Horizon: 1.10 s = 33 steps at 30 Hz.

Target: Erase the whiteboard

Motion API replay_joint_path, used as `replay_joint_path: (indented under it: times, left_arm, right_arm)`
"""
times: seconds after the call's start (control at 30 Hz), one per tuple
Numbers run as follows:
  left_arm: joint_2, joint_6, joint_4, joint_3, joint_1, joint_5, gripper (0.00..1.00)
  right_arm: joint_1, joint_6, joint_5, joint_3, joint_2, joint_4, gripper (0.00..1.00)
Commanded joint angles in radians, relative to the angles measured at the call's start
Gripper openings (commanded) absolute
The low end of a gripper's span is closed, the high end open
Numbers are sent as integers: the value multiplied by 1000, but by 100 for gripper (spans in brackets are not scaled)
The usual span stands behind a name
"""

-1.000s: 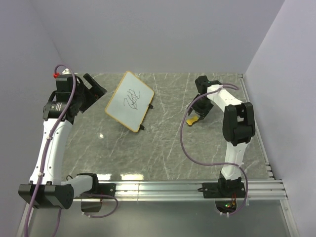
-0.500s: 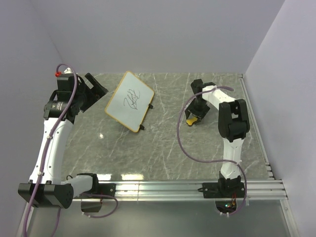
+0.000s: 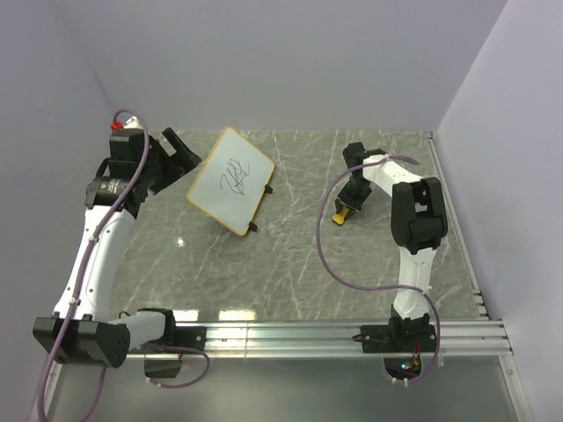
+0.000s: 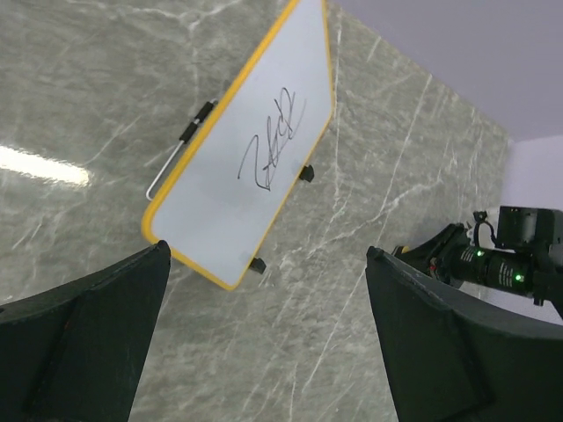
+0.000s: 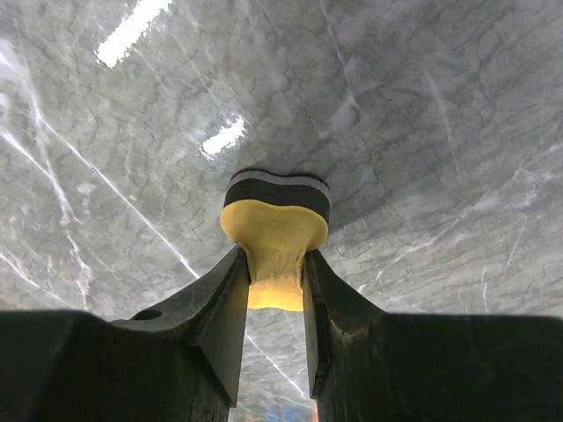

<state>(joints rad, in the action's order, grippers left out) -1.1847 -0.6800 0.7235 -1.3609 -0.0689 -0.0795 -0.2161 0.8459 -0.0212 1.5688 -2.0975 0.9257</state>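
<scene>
Right gripper [image 3: 346, 207] is pinched on the narrow waist of one yellow eraser [image 3: 338, 215]. The right wrist view shows both fingers [image 5: 224, 299] pressed against its sides, and the eraser's dark pad faces down at the bench [image 3: 290, 264]. Whether the pad touches the bench I cannot tell.

Left gripper [image 3: 183, 151] is spread wide and holds nothing. In its wrist view the two fingers [image 4: 88, 334] stand far apart at the bottom corners of the picture.

One whiteboard [image 3: 230, 180] lies flat on the far left part of the bench, turned so that a corner points toward the arms. It is well apart from the right gripper and the eraser, which are off to its right with bare bench between. The left gripper hangs just beside the board's far left edge and does not touch it.

Counted:
- two arms
- two grippers
- one whiteboard
- one eraser
- two small black clips [image 4: 305, 173] on the board's right edge

A thin dark and silver piece [image 4: 180, 149] runs along the opposite edge. I cannot tell what it is.

One black scribble [image 4: 273, 141] sits near the middle of the white surface, a few looping strokes that do not read as any word. No brand or label can be read on the board, the eraser or the arms.
</scene>
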Motion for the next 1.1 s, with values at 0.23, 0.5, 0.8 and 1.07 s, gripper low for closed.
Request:
replay_joint_path:
  times: [0.23, 0.5, 0.8, 1.07]
  left_arm:
    - [-222, 109, -162, -73, 18, -109, 98]
    - [-432, 163, -340, -126, 110, -306, 88]
    - [-624, 157, -567, -122, 104, -615, 73]
    - [-687, 218, -474, -147, 73, -625, 27]
  right_arm:
    - [-14, -93, -136, -101, 177, -48, 0]
    - [-25, -116, -226, -131, 343, -39, 0]
    - [-28, -160, -235, -130, 412, 4, 0]
    - [-34, -165, -247, -61, 375, 9, 0]
